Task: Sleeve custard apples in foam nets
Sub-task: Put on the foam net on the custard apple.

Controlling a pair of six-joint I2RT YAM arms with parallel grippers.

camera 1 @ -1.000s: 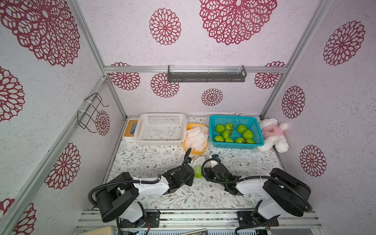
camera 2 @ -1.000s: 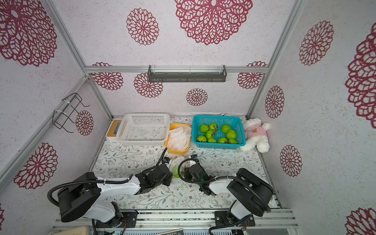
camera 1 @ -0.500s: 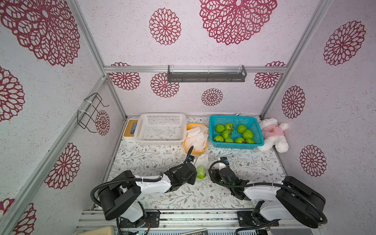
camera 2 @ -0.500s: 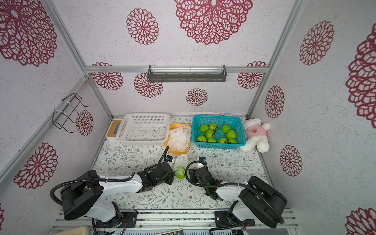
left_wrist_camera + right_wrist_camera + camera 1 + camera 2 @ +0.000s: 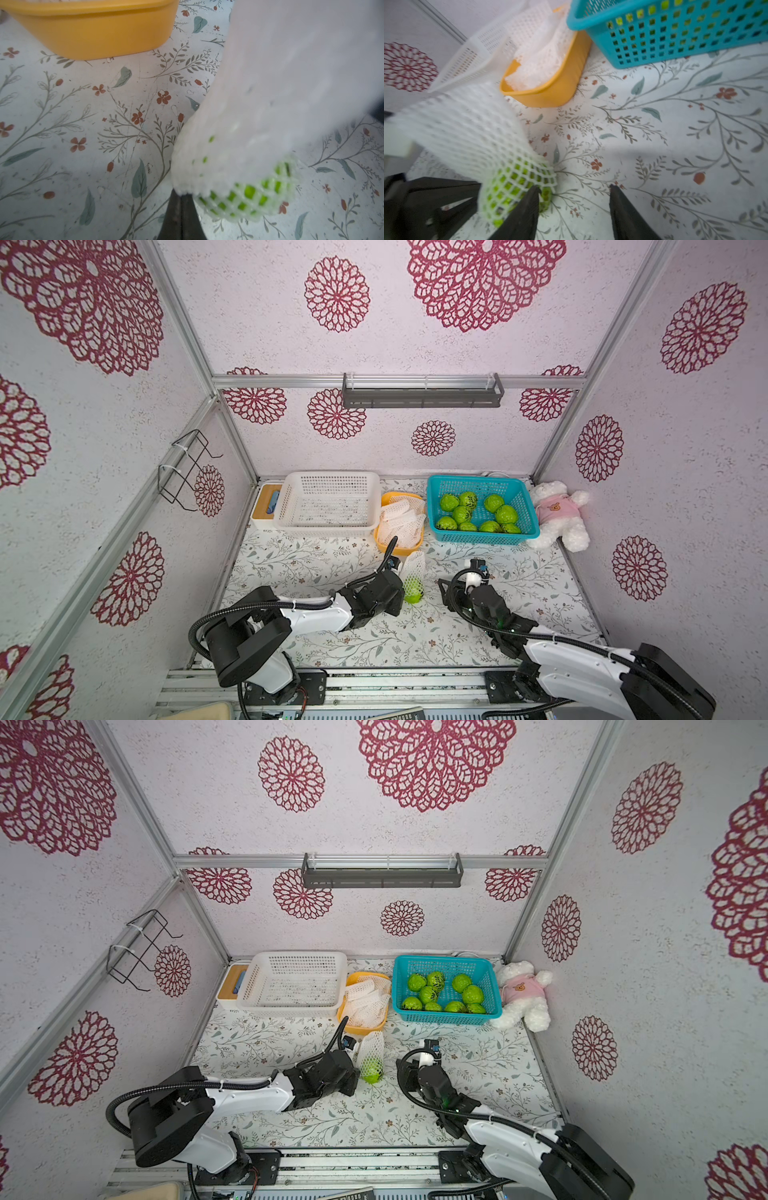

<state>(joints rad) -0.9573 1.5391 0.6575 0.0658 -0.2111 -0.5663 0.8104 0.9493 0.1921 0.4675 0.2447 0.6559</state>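
One custard apple [image 5: 413, 595] sits on the table in the lower end of a white foam net [image 5: 414, 568], whose empty upper part leans toward the back. My left gripper [image 5: 400, 593] is shut on the net's edge [image 5: 187, 187] beside the fruit [image 5: 249, 193]. My right gripper [image 5: 574, 188] stands open just right of the netted fruit [image 5: 508, 187], with nothing between its fingers. In both top views several bare custard apples [image 5: 444, 994] lie in the teal basket [image 5: 482, 537]. Spare foam nets [image 5: 401, 516] fill the yellow tub [image 5: 556, 91].
A white perforated basket [image 5: 328, 526] stands at the back left, with a small wooden-lidded box [image 5: 266, 499] beside it. A white teddy bear [image 5: 559, 514] leans by the right wall. The teal basket [image 5: 675, 41] is behind my right gripper.
My right gripper has opened and drawn back to the right, away from the netted fruit. The left gripper keeps its hold on the net, which has shifted slightly rightward.
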